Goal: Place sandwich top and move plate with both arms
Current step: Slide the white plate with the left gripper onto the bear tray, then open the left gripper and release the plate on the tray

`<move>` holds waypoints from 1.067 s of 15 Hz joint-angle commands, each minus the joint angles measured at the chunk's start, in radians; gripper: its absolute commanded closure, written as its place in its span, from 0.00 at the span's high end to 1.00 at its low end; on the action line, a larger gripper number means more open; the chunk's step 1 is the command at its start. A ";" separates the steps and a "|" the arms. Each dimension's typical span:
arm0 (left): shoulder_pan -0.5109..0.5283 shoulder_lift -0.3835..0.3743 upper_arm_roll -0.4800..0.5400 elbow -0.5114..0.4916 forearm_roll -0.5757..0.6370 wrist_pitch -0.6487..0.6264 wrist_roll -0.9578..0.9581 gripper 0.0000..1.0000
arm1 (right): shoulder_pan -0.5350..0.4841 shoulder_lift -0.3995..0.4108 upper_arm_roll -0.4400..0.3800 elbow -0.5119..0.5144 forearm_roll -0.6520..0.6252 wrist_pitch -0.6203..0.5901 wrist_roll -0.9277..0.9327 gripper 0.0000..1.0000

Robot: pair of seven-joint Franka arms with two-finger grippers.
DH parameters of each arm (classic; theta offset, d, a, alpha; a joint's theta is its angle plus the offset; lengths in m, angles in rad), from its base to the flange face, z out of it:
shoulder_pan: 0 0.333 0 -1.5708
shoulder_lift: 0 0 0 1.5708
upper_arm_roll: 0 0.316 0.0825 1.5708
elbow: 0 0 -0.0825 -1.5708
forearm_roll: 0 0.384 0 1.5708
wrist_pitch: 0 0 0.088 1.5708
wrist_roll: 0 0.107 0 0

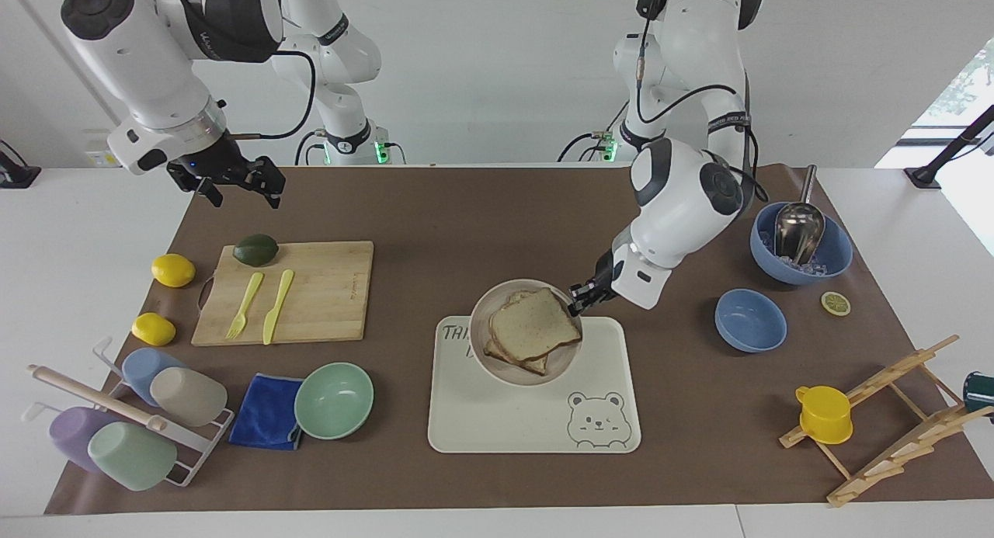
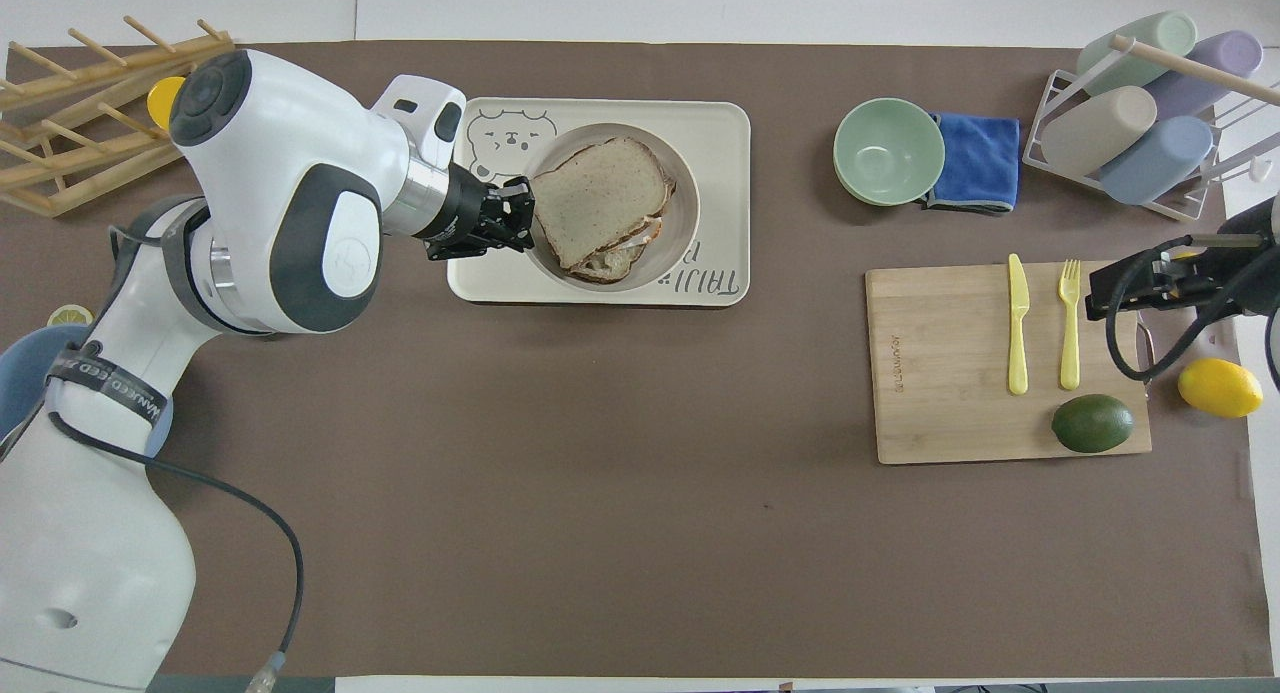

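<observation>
Gripping the plate (image 1: 497,371) rim over the tray (image 1: 606,437): left tool (image 1: 581,296), sandwich top (image 1: 534,324) alongside.

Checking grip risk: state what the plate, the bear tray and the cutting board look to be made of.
Plate: matte beige-grey, likely plastic or melamine; no glaze shine. It sits in the left claw.
Bear tray: cream, smooth, rounded moulded rim, probably plastic.
Cutting board: pale wood, likely bamboo; visible grain.
</observation>
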 commanded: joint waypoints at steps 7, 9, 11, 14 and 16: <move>-0.032 0.141 0.024 0.047 0.049 0.171 -0.056 0.00 | -0.020 -0.013 0.003 -0.017 0.024 0.006 0.016 1.00; -0.038 0.122 0.024 0.001 0.052 0.190 -0.047 0.00 | -0.020 -0.013 0.003 -0.017 0.024 0.006 0.016 1.00; -0.045 0.110 0.024 -0.028 0.062 0.193 -0.042 0.00 | -0.020 -0.013 0.003 -0.017 0.024 0.006 0.016 1.00; -0.050 0.096 0.022 -0.053 0.066 0.192 -0.033 0.00 | -0.020 -0.013 0.003 -0.017 0.024 0.006 0.016 1.00; -0.050 0.096 0.022 -0.053 0.066 0.189 -0.033 0.00 | -0.020 -0.013 0.003 -0.017 0.024 0.006 0.016 1.00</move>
